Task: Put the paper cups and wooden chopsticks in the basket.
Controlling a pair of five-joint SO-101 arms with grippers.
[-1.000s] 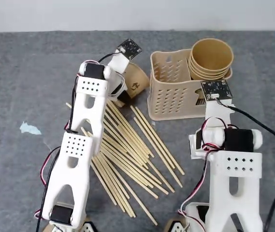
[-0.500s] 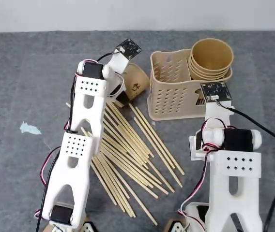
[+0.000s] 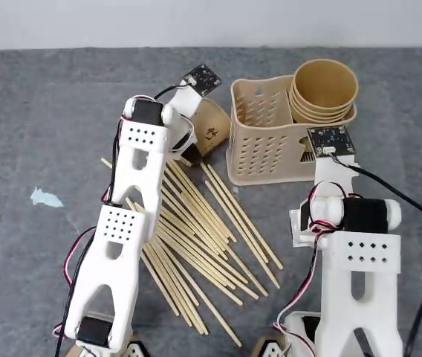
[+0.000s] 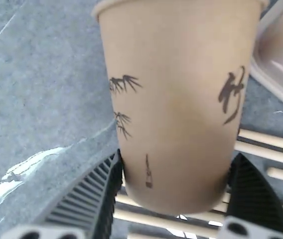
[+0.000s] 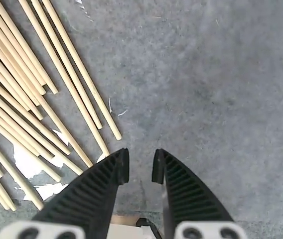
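Observation:
A tan paper cup (image 4: 176,99) with ink drawings lies on its side just left of the beige basket (image 3: 267,145). My left gripper (image 4: 176,167) is open around its base end; from above, the cup (image 3: 212,125) shows beyond the left arm's wrist. Several nested paper cups (image 3: 324,91) stand in the basket's right compartment. Many wooden chopsticks (image 3: 196,227) lie scattered on the grey mat between the arms. My right gripper (image 5: 140,162) hangs well above bare mat beside the chopsticks (image 5: 42,84), its fingers nearly together with nothing between them.
The basket wall (image 4: 281,50) stands close beside the cup. A pale scrap (image 3: 46,198) lies on the mat at the left. The right arm (image 3: 348,223) stands in front of the basket. Small white paper bits (image 5: 29,167) lie among the chopsticks.
My left gripper has closed slightly around the cup. The right arm has not moved.

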